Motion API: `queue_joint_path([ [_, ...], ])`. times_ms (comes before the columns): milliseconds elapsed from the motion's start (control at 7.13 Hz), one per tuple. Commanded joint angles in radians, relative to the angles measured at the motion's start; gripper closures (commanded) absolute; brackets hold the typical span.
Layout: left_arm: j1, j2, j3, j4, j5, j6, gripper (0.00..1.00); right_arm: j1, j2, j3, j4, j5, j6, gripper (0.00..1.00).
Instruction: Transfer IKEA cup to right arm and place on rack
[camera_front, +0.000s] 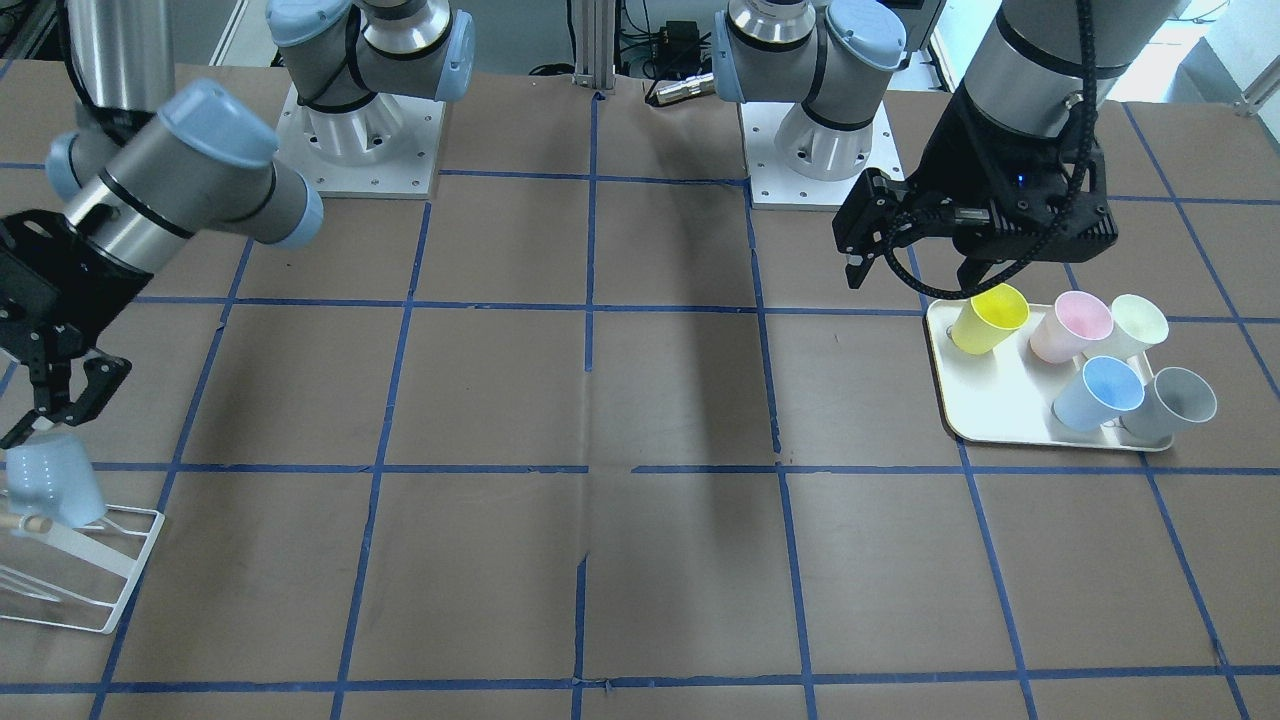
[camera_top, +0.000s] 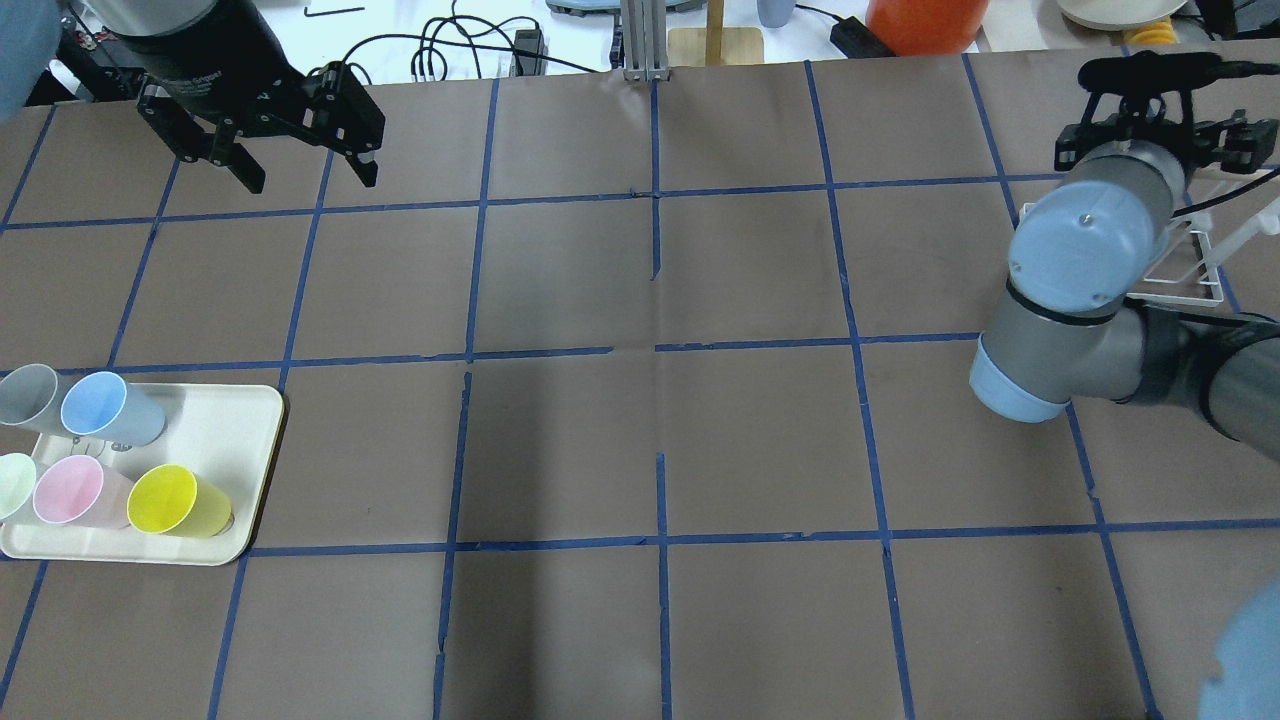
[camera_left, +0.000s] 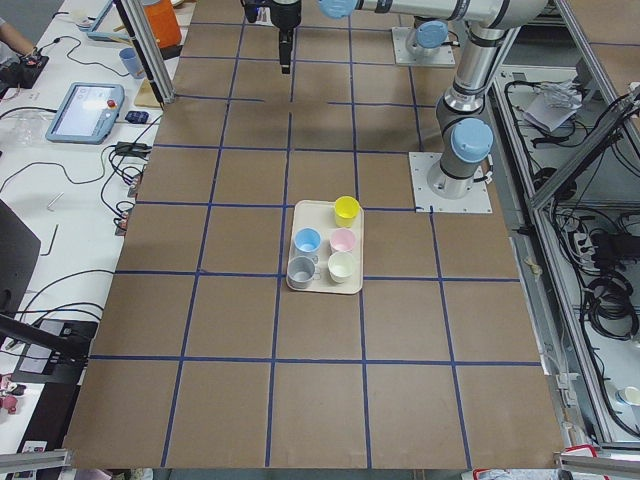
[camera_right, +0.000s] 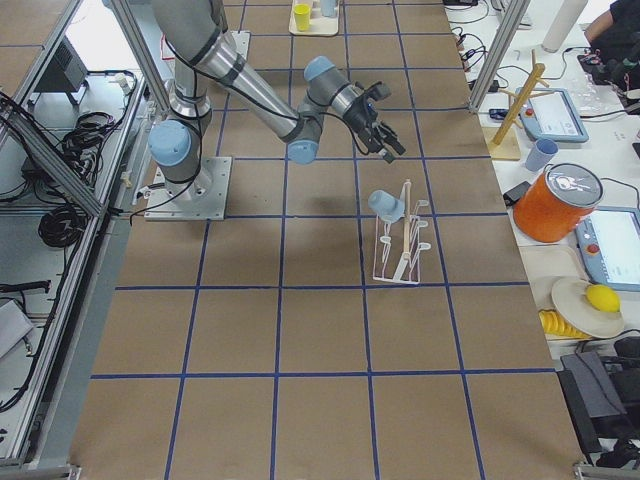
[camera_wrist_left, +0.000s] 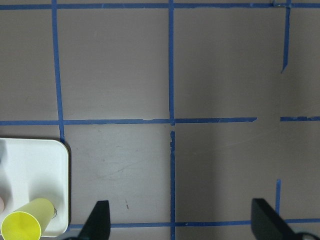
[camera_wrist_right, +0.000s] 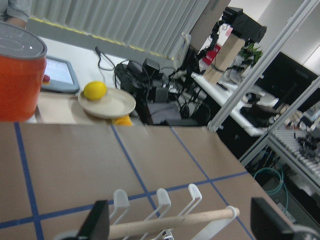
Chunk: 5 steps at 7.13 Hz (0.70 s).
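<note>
From where I stand, the IKEA cup (camera_front: 55, 490) rests tilted on the rack (camera_front: 120, 580) at the bench's right end, so the right end effector (camera_front: 55, 410), spread and empty just above, should rise straight up without brushing either.

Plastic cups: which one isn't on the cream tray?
The light blue tapered plastic cup on the white wire rack; the other five sit on the cream tray.

Brown blue-taped table (camera_front: 680, 400) — cluttered white benches (camera_left: 60, 170), aluminium framing (camera_wrist_right: 254, 75)
</note>
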Motion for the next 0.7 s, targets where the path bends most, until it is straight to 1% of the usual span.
queue_joint_path([
  [0,0.000,-0.001,0.000,0.000,0.001,0.001,0.00,0.002,-0.207,-0.064,0.464,0.033,0.063,0.00],
  [140,0.000,0.002,0.000,0.000,0.001,0.001,0.00,0.002,-0.237,-0.065,0.526,0.051,0.062,0.00],
  [281,0.000,-0.001,0.000,0.000,0.001,0.001,0.00,0.005,-0.247,-0.068,0.656,0.098,0.063,0.00],
  [421,0.000,0.002,0.000,0.000,0.001,0.001,0.00,0.005,-0.267,-0.072,0.733,0.141,0.065,0.00],
  [561,0.000,-0.001,0.000,0.000,0.001,0.001,0.00,0.005,-0.269,-0.112,0.842,0.163,0.070,0.00],
])
